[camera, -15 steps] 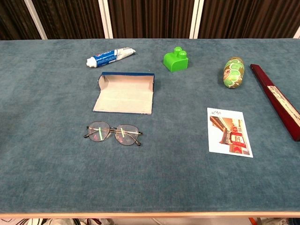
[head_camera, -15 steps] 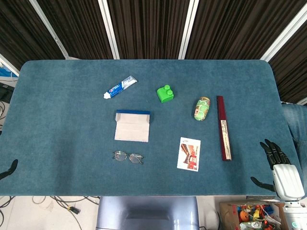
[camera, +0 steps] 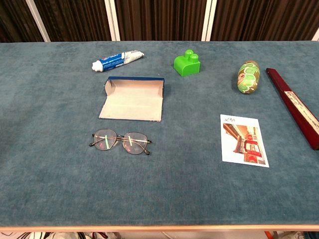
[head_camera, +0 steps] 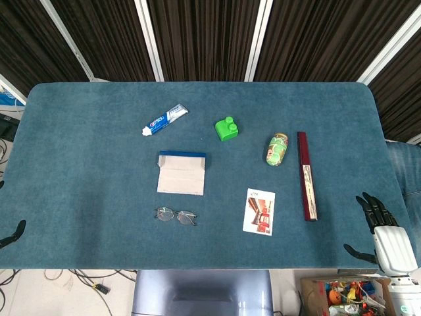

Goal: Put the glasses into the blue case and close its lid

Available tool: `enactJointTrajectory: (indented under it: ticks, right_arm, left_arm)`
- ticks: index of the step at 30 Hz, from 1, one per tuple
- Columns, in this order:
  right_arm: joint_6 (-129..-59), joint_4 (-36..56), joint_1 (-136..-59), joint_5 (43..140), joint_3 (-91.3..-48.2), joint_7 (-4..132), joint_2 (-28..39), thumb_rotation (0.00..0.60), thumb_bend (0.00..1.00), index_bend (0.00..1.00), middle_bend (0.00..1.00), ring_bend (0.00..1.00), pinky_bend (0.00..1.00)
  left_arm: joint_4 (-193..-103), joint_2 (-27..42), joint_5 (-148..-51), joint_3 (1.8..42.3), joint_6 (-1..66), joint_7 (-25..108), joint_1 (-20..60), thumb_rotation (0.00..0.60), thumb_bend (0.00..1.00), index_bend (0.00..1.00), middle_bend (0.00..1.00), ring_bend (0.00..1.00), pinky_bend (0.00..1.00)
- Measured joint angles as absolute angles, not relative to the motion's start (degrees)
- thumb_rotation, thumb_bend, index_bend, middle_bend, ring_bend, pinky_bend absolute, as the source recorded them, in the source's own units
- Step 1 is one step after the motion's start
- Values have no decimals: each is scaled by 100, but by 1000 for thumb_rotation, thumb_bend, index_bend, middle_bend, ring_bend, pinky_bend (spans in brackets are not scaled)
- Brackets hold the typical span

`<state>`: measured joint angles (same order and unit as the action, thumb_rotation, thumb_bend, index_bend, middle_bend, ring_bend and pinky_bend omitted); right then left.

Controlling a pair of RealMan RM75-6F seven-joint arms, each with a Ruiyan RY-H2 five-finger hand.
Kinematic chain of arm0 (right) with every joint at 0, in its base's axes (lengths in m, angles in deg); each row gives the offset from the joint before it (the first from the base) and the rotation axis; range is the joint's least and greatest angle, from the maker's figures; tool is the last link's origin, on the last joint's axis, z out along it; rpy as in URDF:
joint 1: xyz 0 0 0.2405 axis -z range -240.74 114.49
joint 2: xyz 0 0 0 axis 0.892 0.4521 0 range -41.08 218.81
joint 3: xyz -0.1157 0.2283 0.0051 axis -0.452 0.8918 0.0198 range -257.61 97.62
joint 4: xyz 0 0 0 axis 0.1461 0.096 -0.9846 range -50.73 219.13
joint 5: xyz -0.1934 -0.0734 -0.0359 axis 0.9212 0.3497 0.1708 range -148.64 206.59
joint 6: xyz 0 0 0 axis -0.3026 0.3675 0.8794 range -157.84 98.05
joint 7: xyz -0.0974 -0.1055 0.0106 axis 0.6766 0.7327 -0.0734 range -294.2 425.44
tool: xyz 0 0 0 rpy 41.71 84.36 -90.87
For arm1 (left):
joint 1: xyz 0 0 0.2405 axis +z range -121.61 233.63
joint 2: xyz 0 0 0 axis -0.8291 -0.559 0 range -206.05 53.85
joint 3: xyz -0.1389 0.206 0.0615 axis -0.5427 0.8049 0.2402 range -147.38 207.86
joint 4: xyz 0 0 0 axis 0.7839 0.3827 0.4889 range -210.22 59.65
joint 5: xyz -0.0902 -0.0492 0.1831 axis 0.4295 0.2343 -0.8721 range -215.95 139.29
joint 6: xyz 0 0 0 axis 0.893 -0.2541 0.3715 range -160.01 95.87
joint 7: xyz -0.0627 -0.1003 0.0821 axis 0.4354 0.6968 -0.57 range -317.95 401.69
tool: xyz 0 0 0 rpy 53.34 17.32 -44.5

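A teal felt table (head_camera: 85, 131) fills both my views, with dark slatted panels behind it. My right hand (head_camera: 385, 230) sits off the table's near right corner in the head view, black fingers spread apart and pointing away from me, holding nothing and touching nothing I can make out. Of my left hand (head_camera: 13, 232) I only get a dark fingertip or two poking in at the left edge of the head view, so I cannot tell how open it is; the chest view shows neither hand. The glasses (camera: 121, 141) lie flat on the felt, lenses toward me, just in front of the blue case (camera: 132, 98), close to it but not touching. The case lies open, its pale lining up and its blue wall along the far side. Beyond it are a toothpaste tube (camera: 117, 60) to the left and a green block (camera: 187, 63) to the right. Further right sit a green patterned pouch (camera: 248, 76), a long dark red box (camera: 294, 106) and a picture card (camera: 242, 140) lying flat. Against the frame half a second back, I see the right hand in the same place; the left fingertips and everything on the table are where they were.
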<state>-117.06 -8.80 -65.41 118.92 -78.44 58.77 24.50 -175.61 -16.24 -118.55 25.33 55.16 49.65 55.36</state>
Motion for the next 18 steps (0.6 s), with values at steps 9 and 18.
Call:
enactJointTrajectory:
  ticks: [9,18]
  right_arm:
    - [-11613,-939,-6558,11823,-7847,5869,2495,600,118,12,0,32,177]
    - [-11547,-984,-6562,11735,-7843,5892,2517,600,118,12,0,32,178]
  left_arm:
    - [-17526,-1601,-11869,2522,5501,4995,5520,600,305,37,0,0,0]
    - [-17513,-1576,-12001,2551,5431,4893,5436,600,283,58,0,0,0]
